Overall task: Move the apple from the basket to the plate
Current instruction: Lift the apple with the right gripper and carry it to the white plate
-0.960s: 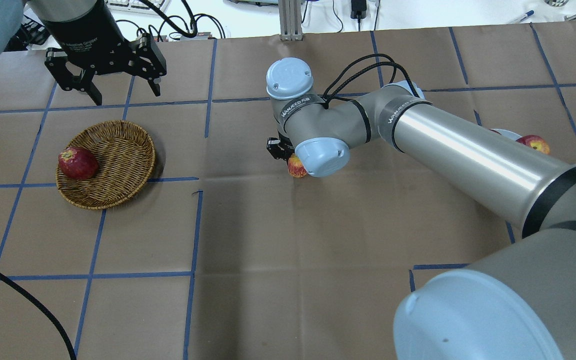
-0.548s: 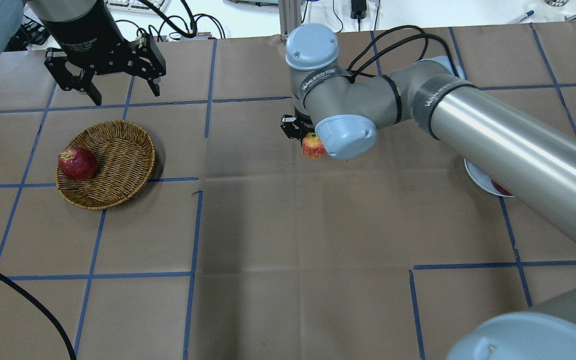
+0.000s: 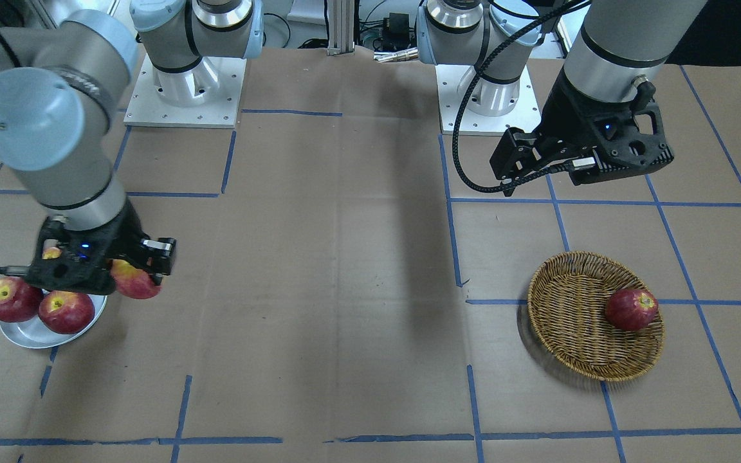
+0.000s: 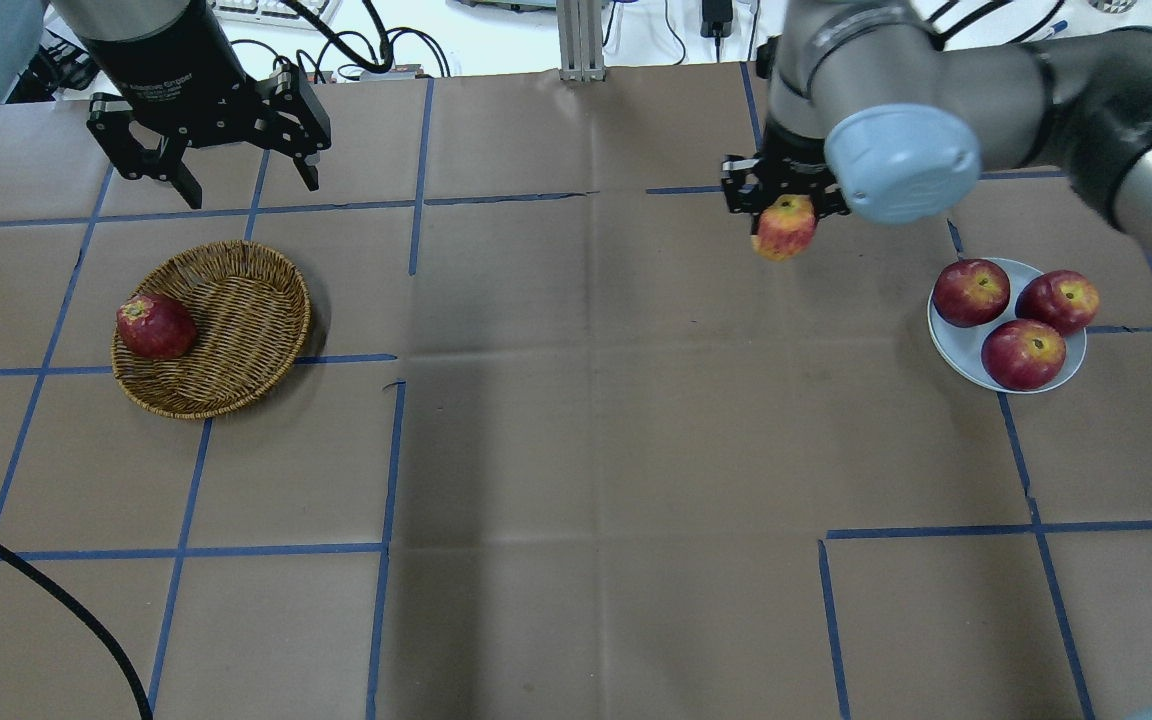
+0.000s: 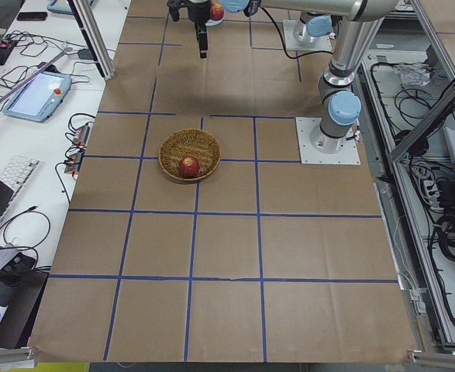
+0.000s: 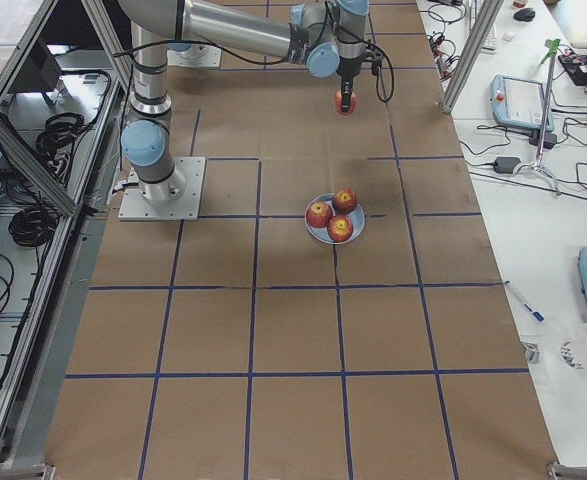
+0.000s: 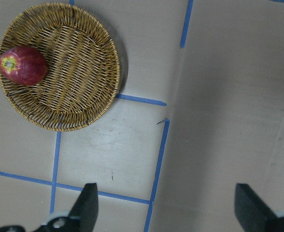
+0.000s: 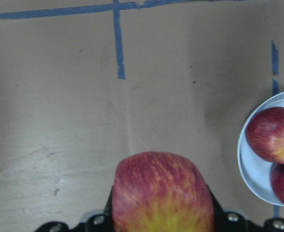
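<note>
Brown paper crossed with blue tape lines covers the table we work over. Our right gripper is clenched on the apple, the streaky yellow-red one, and holds it above the paper. Against half a second ago, gripper and apple have travelled right and toward the far side. They have gone from the table's middle to a spot left of the plate and a little beyond it, not over it. The right arm has swung clear as well, so the plate, mostly hidden before, now shows whole with three dark red apples on it. Our left gripper hangs with its jaws spread wide and nothing between them. It is above the paper just beyond the basket, where it was a second ago. The basket sits at the left as before, with one dark apple lying against its left wall.
</note>
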### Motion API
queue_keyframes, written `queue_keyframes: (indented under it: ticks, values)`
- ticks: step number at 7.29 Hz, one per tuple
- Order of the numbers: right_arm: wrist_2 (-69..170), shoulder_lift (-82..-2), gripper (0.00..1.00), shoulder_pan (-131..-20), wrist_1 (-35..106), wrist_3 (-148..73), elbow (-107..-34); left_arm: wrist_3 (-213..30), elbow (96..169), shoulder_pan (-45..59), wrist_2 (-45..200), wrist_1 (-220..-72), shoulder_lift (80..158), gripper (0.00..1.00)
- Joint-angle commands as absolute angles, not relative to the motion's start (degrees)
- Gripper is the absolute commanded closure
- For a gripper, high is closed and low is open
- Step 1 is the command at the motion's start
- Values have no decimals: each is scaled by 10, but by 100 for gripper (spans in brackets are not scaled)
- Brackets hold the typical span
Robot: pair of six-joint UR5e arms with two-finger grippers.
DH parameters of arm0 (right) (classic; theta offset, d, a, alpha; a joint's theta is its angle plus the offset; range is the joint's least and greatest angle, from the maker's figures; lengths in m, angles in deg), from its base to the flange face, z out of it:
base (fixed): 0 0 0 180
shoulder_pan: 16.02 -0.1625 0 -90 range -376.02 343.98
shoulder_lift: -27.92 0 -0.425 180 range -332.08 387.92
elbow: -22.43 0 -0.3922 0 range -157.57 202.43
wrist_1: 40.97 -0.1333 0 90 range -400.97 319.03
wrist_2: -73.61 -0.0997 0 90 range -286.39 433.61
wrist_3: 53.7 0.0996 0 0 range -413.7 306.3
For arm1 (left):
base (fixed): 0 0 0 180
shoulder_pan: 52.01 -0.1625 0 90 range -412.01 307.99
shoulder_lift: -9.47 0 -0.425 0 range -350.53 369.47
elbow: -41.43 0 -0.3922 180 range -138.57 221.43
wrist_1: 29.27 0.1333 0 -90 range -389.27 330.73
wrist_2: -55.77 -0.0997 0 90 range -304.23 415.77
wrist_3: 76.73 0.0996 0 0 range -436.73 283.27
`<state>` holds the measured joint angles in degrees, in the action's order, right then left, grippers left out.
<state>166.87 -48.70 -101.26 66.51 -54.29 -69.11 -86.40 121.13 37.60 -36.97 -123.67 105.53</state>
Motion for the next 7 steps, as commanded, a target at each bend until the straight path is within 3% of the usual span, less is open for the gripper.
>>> queue_keyframes:
  ticks: [1,4,7]
  values:
    - [1670,-501,46,-916,652,-657,-695,-864,1210,374,-370,-1237,1055,1]
    - [1661,-494,48,-806,682,-808,-745,-864,1209,373,-370,-1237,1060,1]
    - [1657,-486,48,-794,791,-819,-815,-865,1210,373,-370,-1237,1058,1]
